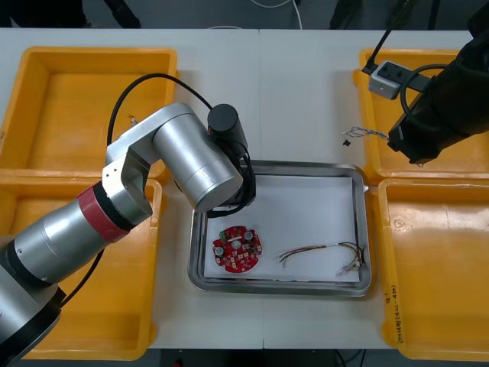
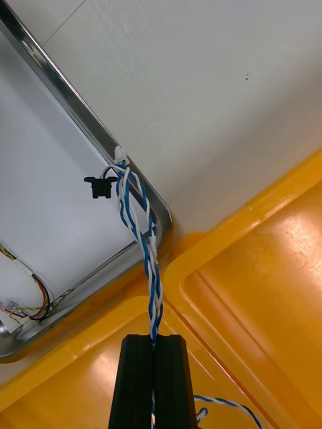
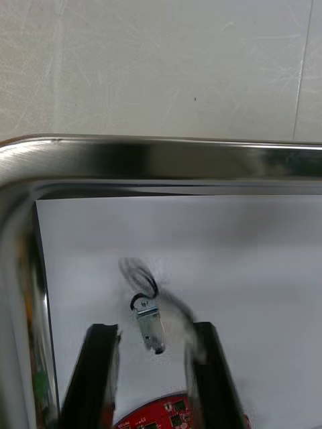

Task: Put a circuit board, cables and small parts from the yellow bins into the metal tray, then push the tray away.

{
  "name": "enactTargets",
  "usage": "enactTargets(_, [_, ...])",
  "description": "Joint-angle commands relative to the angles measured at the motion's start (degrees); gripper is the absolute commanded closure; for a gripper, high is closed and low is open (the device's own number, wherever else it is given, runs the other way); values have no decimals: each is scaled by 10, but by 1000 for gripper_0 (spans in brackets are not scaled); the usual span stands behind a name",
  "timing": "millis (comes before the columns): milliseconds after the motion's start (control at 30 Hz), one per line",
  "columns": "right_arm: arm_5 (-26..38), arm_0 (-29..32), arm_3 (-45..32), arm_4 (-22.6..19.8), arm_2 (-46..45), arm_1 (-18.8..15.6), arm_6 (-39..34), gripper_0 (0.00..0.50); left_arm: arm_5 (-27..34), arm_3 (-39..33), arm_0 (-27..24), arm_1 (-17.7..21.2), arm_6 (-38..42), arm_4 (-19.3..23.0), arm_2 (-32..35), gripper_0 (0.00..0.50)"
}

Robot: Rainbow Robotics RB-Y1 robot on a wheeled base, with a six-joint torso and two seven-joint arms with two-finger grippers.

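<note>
Left arm comes in from the lower left of the front view, wrist over the upper left corner of the tray (image 1: 306, 202). Left gripper (image 3: 151, 328): fingers (image 3: 94, 375) apart, low over the white liner. A small part (image 3: 149, 325) with a dark wire loop is in the gap, its wire against the right-hand finger. It is blurred, so I cannot tell whether it rests on the liner. Board (image 1: 237, 249) lies in the tray's lower left, just beside those fingers. Red-yellow cable (image 1: 321, 252) lies in the tray's lower right.

Right arm is at the upper right, over the upper right bin (image 1: 372, 164). Right gripper (image 2: 153, 345): fingers clamped on the blue-white cable (image 2: 137, 221), which runs out past the fingertips to a black connector (image 2: 99, 188). In the front view that free end hangs over bare table (image 1: 306, 92), just left of the bin and near the tray's upper right corner.
</note>
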Motion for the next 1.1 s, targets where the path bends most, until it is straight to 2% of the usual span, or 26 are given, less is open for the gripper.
enactTargets(33, [2, 0, -16, 3, 5, -20, 16, 500, -7, -3, -1, -11, 47, 5, -9, 0])
enactTargets(333, [2, 0, -16, 2, 6, -20, 16, 500, -12, -4, -3, -11, 55, 7, -7, 0])
enactTargets(500, [2, 0, -16, 1, 6, -20, 16, 500, 10, -15, -10, -8, 54, 9, 11, 0])
enactTargets(633, [2, 0, -16, 0, 6, -19, 21, 500, 57, -35, -21, -7, 48, 19, 39, 0])
enactTargets(867, [2, 0, -16, -1, 25, -19, 25, 500, 145, -53, -59, 6, 36, 67, 106, 0])
enactTargets(1100, [-7, -4, -24, -2, 58, -19, 25, 500, 200, -56, -93, 22, 19, 112, 185, 0])
